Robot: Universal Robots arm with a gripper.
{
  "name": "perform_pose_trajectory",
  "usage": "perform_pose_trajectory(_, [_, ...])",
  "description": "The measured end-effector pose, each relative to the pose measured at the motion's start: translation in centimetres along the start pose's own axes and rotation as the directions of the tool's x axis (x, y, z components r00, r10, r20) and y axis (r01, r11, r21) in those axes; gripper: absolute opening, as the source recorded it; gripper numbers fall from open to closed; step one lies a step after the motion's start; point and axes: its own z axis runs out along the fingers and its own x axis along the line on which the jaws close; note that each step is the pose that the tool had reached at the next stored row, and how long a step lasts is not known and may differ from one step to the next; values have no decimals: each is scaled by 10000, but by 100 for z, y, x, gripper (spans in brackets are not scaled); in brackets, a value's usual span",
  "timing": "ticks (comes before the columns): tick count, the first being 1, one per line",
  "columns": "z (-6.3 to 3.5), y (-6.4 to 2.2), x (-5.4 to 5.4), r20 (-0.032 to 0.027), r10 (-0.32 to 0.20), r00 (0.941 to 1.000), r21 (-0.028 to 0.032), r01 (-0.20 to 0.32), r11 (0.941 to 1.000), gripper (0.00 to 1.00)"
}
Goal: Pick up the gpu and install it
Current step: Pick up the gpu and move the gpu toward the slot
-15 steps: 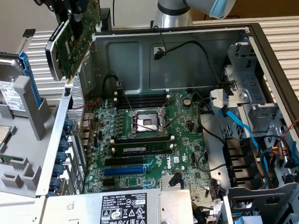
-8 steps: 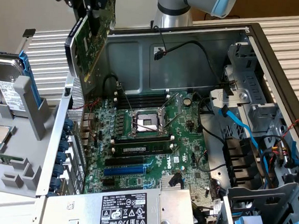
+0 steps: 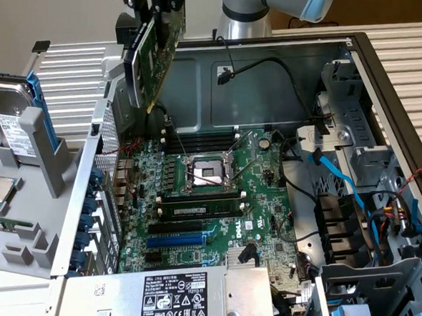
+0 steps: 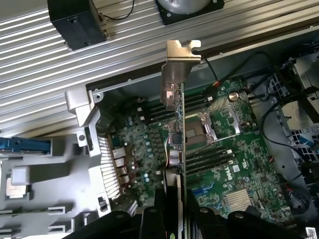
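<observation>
Pickup done, carry-to-install step in hand, judged. End effector (image 3: 157,8) clamped on small green gpu card (image 3: 156,54) with black fan shroud and silver bracket. Card hung tilted above large green motherboard (image 3: 265,204), well apart. Seating likely called for edge alignment over long blue expansion slot (image 3: 179,237).

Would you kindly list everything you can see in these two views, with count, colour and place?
gpu: one, green card with black shroud, tilted above the case, exterior view's upper left
computer case: one, grey, open, centre
motherboard: one, green, inside the case
processor socket: one, silver frame, mid-motherboard
expansion slot: one, blue, near the power supply
power supply: one, silver, labelled, exterior view's bottom
hard drive: one, silver in a blue caddy, exterior view's left
data cable: one, blue, exterior view's right
robot arm: one, grey, top
gripper: one, black, shut on the gpu
</observation>
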Motion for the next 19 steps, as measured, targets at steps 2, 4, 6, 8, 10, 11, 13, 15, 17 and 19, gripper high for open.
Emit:
perform_pose_trajectory(2, [1, 15, -46, 4, -27, 10000, 26, 27, 10000, 27])
perform_pose_trajectory(4, [1, 28, -87, 7, -58, 10000, 58, 58, 10000, 27])
perform_pose_trajectory(6, [3, 37, -118, 8, -113, 9999, 94, 113, 9999, 27])
perform_pose_trajectory(8, [4, 44, -140, 2, -193, 9998, 125, 193, 9997, 27])
perform_pose_trajectory(10, [4, 51, -162, -15, -316, 9995, 142, 316, 9994, 27])
perform_pose_trajectory(11, [5, 55, -176, -23, -367, 9993, 144, 368, 9992, 27])
perform_pose_trajectory(13, [5, 68, -217, -41, -460, 9989, 148, 460, 9988, 27])
perform_pose_trajectory(15, [6, 83, -264, -57, -546, 9985, 149, 547, 9984, 27])
perform_pose_trajectory(17, [7, 98, -311, -73, -636, 9979, 152, 637, 9979, 27])
perform_pose_trajectory(19, [8, 115, -364, -88, -724, 9973, 155, 725, 9972, 27])
